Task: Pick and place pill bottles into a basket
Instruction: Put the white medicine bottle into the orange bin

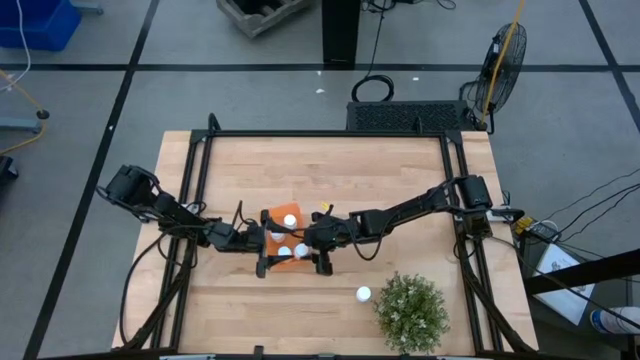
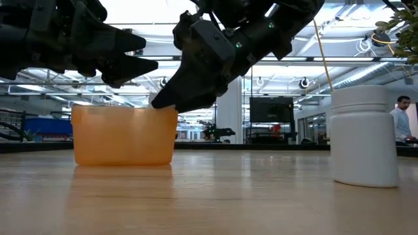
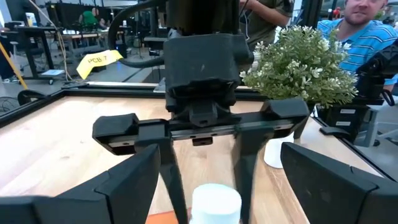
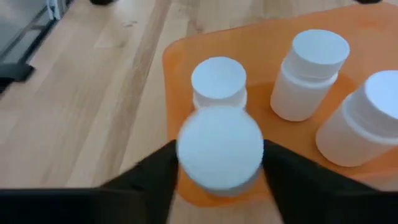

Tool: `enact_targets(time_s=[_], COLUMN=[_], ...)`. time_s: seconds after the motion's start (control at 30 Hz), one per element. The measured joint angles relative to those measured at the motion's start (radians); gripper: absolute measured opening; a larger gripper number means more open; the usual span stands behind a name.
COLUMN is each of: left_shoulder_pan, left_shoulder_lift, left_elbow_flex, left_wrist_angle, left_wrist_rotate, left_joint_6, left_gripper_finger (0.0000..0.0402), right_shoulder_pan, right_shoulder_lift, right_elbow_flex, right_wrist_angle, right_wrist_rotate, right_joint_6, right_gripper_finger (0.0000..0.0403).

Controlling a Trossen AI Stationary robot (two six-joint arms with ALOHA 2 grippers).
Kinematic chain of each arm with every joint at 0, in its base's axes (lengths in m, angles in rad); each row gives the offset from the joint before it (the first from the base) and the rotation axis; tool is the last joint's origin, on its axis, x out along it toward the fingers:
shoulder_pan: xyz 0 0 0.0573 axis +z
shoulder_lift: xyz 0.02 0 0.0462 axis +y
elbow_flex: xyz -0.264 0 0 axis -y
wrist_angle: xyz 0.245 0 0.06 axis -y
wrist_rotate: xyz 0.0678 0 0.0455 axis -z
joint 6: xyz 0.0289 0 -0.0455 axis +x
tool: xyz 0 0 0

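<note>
The orange basket (image 1: 272, 240) stands at mid-table and also shows in the low view (image 2: 124, 134). Three white pill bottles (image 4: 309, 74) stand upright in it. My right gripper (image 1: 318, 252) is opening around another pill bottle (image 4: 219, 152) over the basket's right end. My left gripper (image 1: 262, 243) is wide open at the basket's left end, facing the right gripper; whether it touches the basket I cannot tell. One more pill bottle (image 1: 363, 294) stands on its base on the table, also in the low view (image 2: 364, 137). My right gripper's two fingers are opening on either side of the pill bottle, just below the cap (image 4: 186, 177). The fingers come from above, slanting down from the table's right. The bottle is upright over the basket's rim (image 4: 205, 196); its base is hidden.
A green bushy plant (image 1: 410, 312) stands at the table's near right, close to the loose bottle. Black rails (image 1: 190, 180) run along the table's left, right and far sides. Bare wood lies on the near left and far half. People (image 3: 367, 31) show beyond the table.
</note>
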Motion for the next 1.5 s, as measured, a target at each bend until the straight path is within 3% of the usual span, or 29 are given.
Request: enact_targets(time_s=[0.13,0.3,0.57,0.87,1.13,1.3,1.5], left_shoulder_pan=[0.0,0.0,0.0,0.0,0.0,0.003,0.003], left_shoulder_lift=[0.0,0.0,0.0,0.0,0.001,0.001,0.002], left_elbow_flex=[0.0,0.0,-0.001,-0.001,-0.001,-0.001,-0.001], left_wrist_angle=[0.0,0.0,-0.001,-0.004,-0.013,-0.013,-0.005], left_wrist_rotate=[0.0,0.0,0.001,0.002,0.002,0.002,-0.001], left_joint_6=[0.0,0.001,-0.001,-0.095,-0.069,-0.02,0.004], left_gripper_finger=[0.0335,0.0335,0.0335,0.0335,0.0335,0.0335,0.0335], right_shoulder_pan=[-0.001,-0.001,-0.002,0.012,0.095,0.155,0.214], right_shoulder_lift=[0.0,0.0,-0.033,-0.274,-0.45,-0.454,-0.411], right_elbow_flex=[0.0,0.0,0.0,0.002,0.002,0.021,0.041], right_wrist_angle=[0.003,0.017,0.037,-0.172,-0.605,-0.838,-0.889], right_wrist_rotate=[0.003,0.003,0.036,0.055,0.055,0.054,0.045], right_joint_6=[0.023,0.025,-0.001,-0.011,0.283,0.453,0.552], right_gripper_finger=[0.0297,0.0332,0.0317,0.0313,0.0313,0.0304,0.0286])
